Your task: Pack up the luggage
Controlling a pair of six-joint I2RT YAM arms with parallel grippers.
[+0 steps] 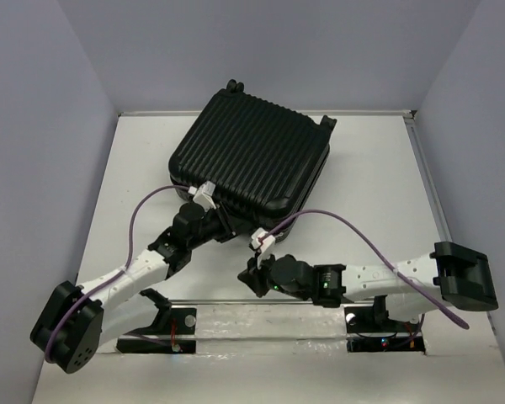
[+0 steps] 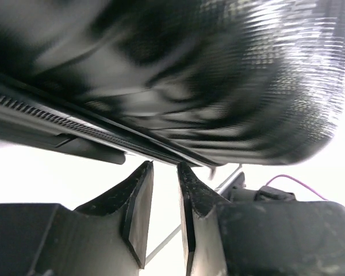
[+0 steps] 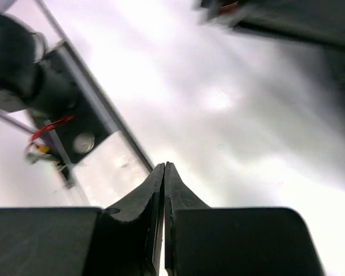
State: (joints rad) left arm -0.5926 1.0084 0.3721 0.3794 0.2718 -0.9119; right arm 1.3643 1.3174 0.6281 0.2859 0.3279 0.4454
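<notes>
While the luggage (image 1: 251, 156) lies shut at the worktop's (image 1: 370, 185) far middle, the left claw (image 2: 164, 167), narrowly parted and empty, noses its seam (image 2: 103, 135); the right claw (image 3: 164, 165) is pinched closed on nothing. Likely zipping: next, grip the slider.

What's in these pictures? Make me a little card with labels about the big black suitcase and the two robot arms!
luggage: black ribbed suitcase, looks closed, lying flat
where: far middle of the white table
wheels: small black ones on its far edge
left fingers: a little apart, nothing seen between them, tips right by the luggage's side seam; touching unclear
right fingers: pressed shut, empty, over bare table near the luggage's near corner
</notes>
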